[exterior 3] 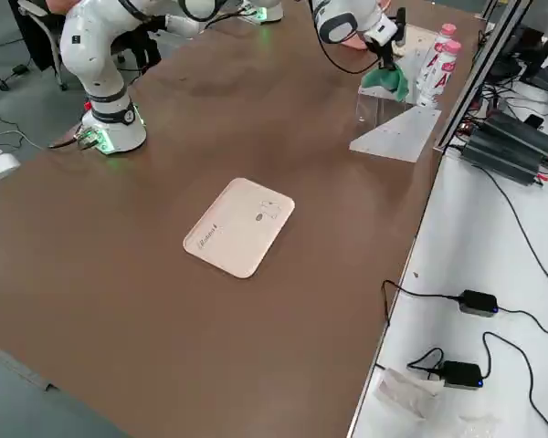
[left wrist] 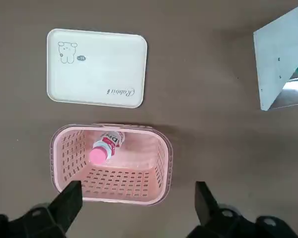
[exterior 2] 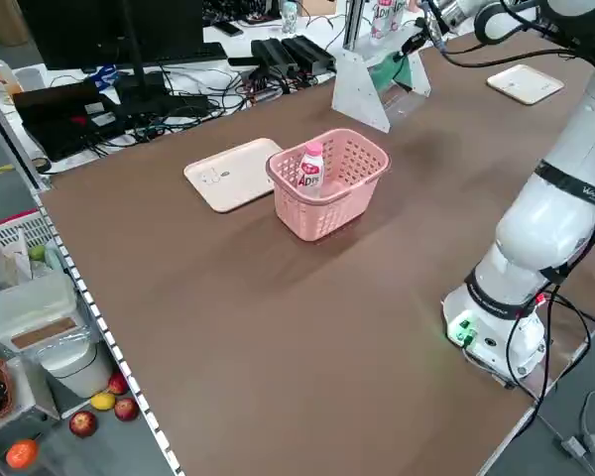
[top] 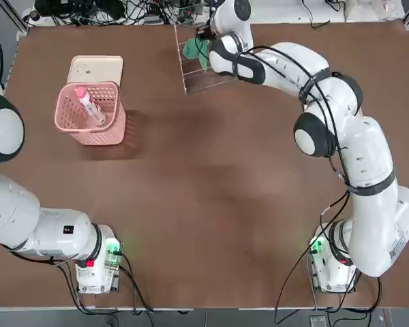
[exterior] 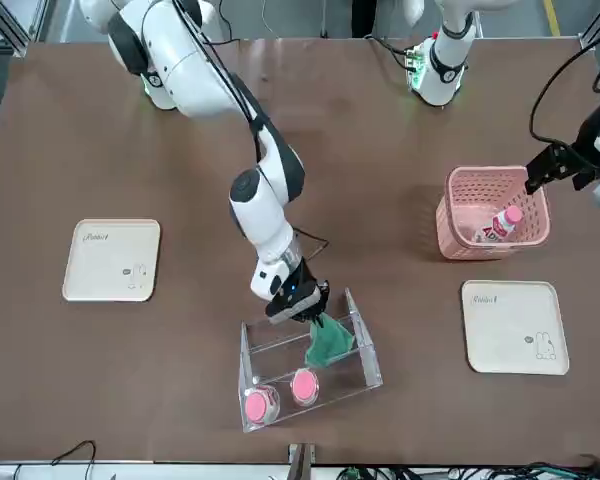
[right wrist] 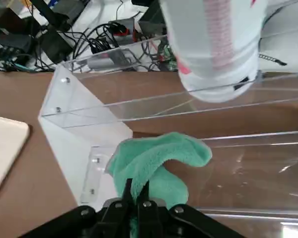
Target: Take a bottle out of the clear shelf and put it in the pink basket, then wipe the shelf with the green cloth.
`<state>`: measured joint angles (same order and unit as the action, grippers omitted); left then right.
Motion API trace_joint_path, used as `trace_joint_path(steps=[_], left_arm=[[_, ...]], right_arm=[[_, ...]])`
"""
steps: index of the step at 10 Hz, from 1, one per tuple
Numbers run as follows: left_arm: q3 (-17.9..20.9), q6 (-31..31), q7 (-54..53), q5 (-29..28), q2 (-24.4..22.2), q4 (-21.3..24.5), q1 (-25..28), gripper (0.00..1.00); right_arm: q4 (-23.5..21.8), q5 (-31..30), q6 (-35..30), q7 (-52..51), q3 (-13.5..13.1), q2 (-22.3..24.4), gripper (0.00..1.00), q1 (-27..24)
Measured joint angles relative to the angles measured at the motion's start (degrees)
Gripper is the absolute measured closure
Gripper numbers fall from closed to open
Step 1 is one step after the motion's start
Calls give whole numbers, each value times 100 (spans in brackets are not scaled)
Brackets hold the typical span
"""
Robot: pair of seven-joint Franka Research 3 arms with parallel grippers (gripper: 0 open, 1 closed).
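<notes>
The pink basket (top: 88, 116) stands at the left of the table with the pink and white bottle (top: 90, 105) lying tilted inside it (left wrist: 105, 147). My left gripper (left wrist: 136, 193) hovers open just beside the basket, holding nothing. At the far middle stands the clear shelf (top: 203, 75). My right gripper (exterior: 298, 304) reaches into it, shut on the green cloth (exterior: 328, 342). The cloth (right wrist: 156, 159) hangs bunched from the fingertips against a clear tier. Two more bottles with pink caps (exterior: 261, 404) stand in the shelf.
A cream tray (top: 95, 67) lies just beyond the basket, and another cream tray (exterior: 112, 259) lies on the robot's right side of the table. Cables and equipment crowd the bench behind the shelf (exterior 2: 278, 50). Bare brown tabletop (top: 211, 191) spans the middle.
</notes>
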<state>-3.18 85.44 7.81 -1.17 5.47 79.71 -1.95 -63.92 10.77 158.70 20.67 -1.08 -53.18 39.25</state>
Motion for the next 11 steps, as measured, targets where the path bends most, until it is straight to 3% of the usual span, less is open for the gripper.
trace_joint_path(steps=[4,7,9,11], left_arm=[[0,0,0,0,1,0,1,0],[0,0,0,0,1,0,1,0],[0,0,0,0,1,1,2,0],[0,1,0,0,2,3,2,0]], right_arm=[[52,64,253,490,376,-143,95,14],[136,169,160,585,432,-134,95,-34],[335,167,-931,299,418,72,95,-286],[439,189,-2034,110,425,605,95,-586]])
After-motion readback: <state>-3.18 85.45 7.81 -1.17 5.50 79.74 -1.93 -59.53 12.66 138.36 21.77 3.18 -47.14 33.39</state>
